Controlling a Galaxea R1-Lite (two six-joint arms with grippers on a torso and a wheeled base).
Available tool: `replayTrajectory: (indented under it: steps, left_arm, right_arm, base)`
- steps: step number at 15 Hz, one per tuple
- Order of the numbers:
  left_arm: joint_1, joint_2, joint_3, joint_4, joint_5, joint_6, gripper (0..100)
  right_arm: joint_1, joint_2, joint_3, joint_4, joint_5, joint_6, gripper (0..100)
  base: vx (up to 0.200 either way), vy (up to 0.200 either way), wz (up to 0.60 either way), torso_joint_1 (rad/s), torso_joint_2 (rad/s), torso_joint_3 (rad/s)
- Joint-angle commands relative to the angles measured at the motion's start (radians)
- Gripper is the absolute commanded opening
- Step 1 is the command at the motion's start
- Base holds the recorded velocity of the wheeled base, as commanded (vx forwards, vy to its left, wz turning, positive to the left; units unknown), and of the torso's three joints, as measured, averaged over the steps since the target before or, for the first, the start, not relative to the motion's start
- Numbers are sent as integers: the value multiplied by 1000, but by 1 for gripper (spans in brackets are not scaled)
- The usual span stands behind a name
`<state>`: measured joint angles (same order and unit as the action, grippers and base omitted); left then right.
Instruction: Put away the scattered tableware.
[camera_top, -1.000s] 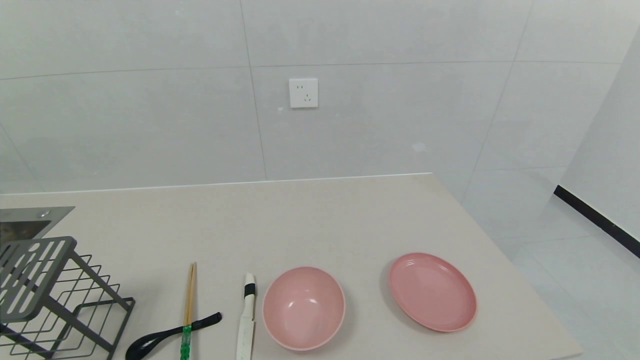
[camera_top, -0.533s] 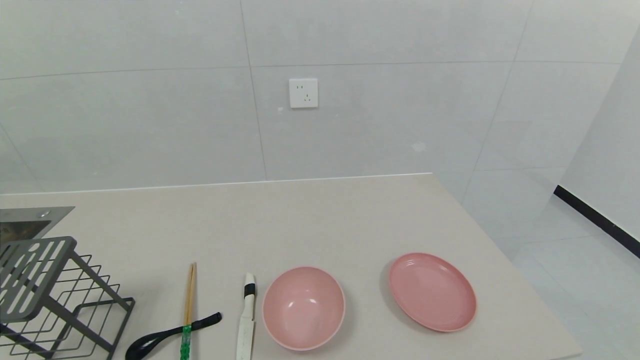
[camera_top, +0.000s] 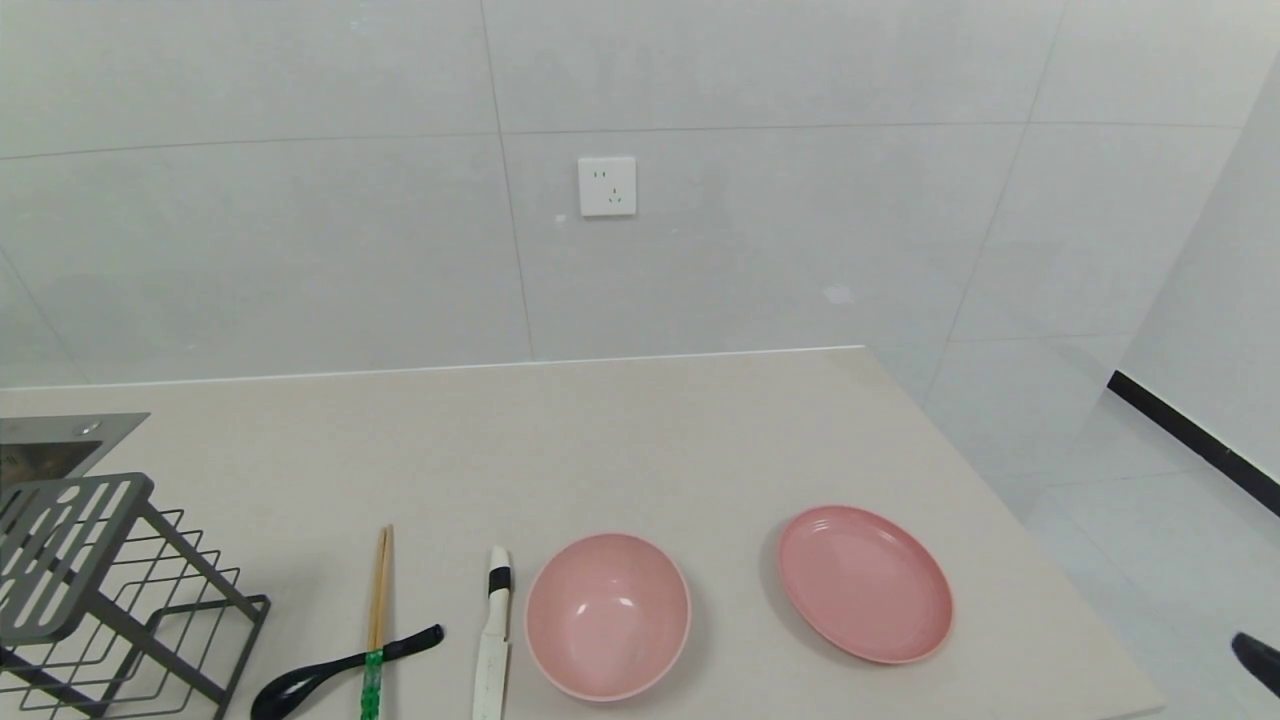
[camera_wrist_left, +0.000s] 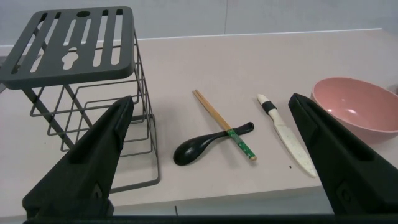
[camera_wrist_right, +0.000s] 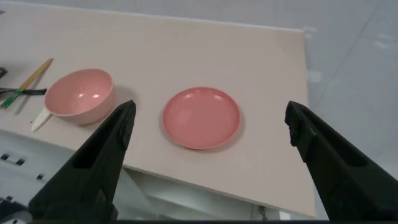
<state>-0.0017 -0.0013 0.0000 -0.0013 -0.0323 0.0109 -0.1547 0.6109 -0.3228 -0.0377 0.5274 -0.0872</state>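
1. The dark wire rack (camera_top: 90, 570) stands at the near-left corner of the table (camera_top: 600, 440). It is probably where the tableware goes.
2. The left gripper (camera_wrist_left: 211, 101) hangs off the near edge with its jaws spread wide and nothing between them, facing the stretch from rack to bowl.
3. The chopsticks (camera_top: 380, 590) lie side by side near the near edge, just right of the rack, and cross the handle of the black spoon (camera_top: 330, 668). Both look light, thin and stiff. They lie low on the table, so a pinch at mid-length is likely safest, and the chopsticks may roll.
4. The white knife (camera_top: 493, 650) lies just beside the bowl, handle toward the far edge. It is best taken at the black-banded handle and not by the blade.
5. The pink bowl (camera_top: 608, 615) sits upright near the middle of the near edge. It seems smooth and light, with the rim as the natural hold, and it may slip.
6. The pink plate (camera_top: 865, 583) lies flat near the right edge, well apart from the bowl. It is shallow, so its rim offers little purchase.
7. The right gripper (camera_wrist_right: 209, 107) is wide open and empty, off the near edge before the plate.
8. The left wrist view takes in the whole rack, which the head view crops. The right wrist view shows the bowl's outer wall.
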Motion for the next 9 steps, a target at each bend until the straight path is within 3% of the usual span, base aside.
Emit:
replayTrajectory:
  steps: [1,4,9]
  left_arm:
    - [0,1,0,0,0,0,100]
    - [0,1,0,0,0,0,100]
    - [0,1,0,0,0,0,100]
  right_arm:
    - [90,225,-30,-30,-1,-23,100]
    - [159,336,-36,-67,-57,-23,100]
    - [173,495,-13,-171,-57,-23,100]
  base:
    - [0,0,0,0,0,0]
    - [0,0,0,0,0,0]
    - [0,0,0,0,0,0]
